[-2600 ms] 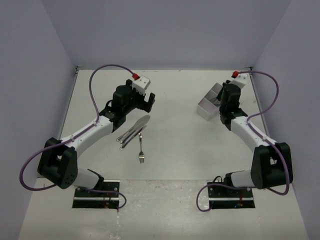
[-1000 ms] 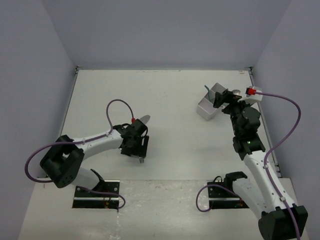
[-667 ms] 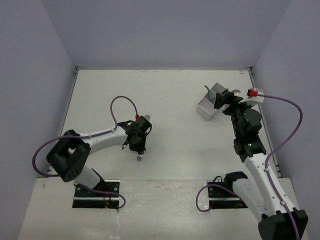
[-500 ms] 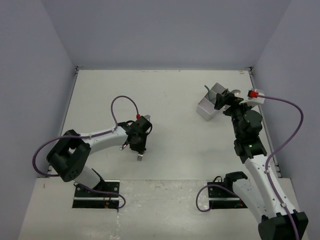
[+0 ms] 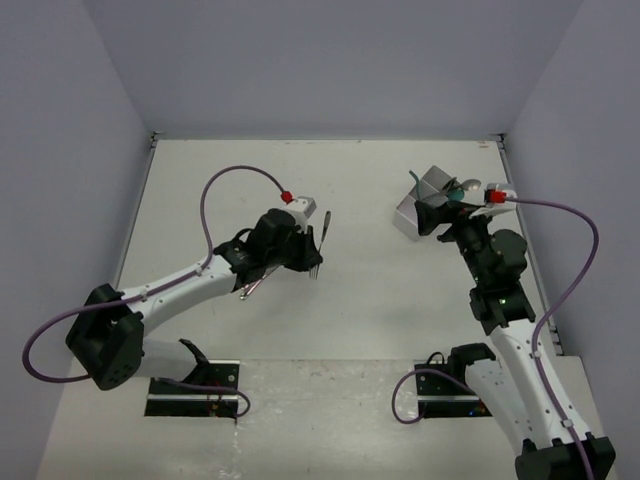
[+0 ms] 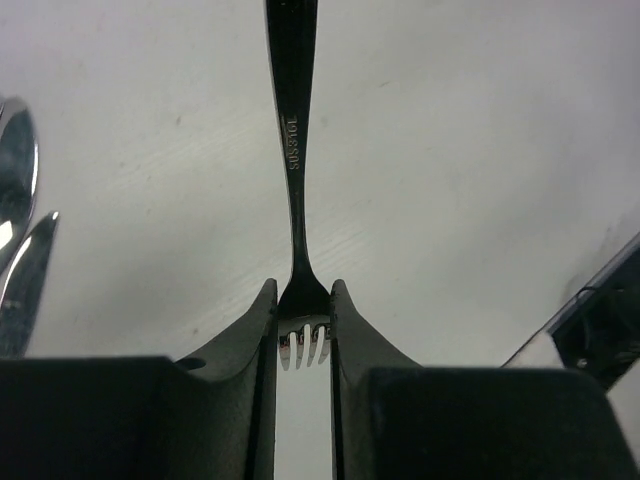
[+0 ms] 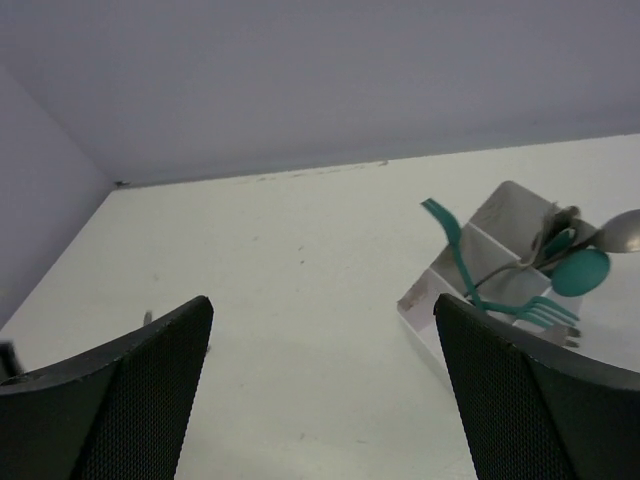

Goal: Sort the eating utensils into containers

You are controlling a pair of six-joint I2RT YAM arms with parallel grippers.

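Observation:
My left gripper [image 5: 306, 256] is shut on the tine end of a silver fork [image 5: 322, 230] and holds it above the table, handle pointing away. In the left wrist view the fork [image 6: 293, 150] sits pinched between the fingers of that gripper [image 6: 303, 305]. More silver utensils [image 5: 248, 287] lie on the table under the left arm, and their tips [image 6: 14, 250] show at the wrist view's left edge. The white divided container [image 5: 407, 214] stands at the right. My right gripper [image 5: 433, 218] hovers beside it, open and empty [image 7: 322, 305].
The container [image 7: 503, 205] holds a teal fork [image 7: 455, 250], a teal spoon [image 7: 580, 272] and a silver spoon [image 7: 625, 228]. Grey walls close the table on three sides. Both arm bases sit at the near edge.
My left gripper shut on the fork lying on the table, then lifted it and carried it away from the near edge. The right gripper opened and moved up beside the container.

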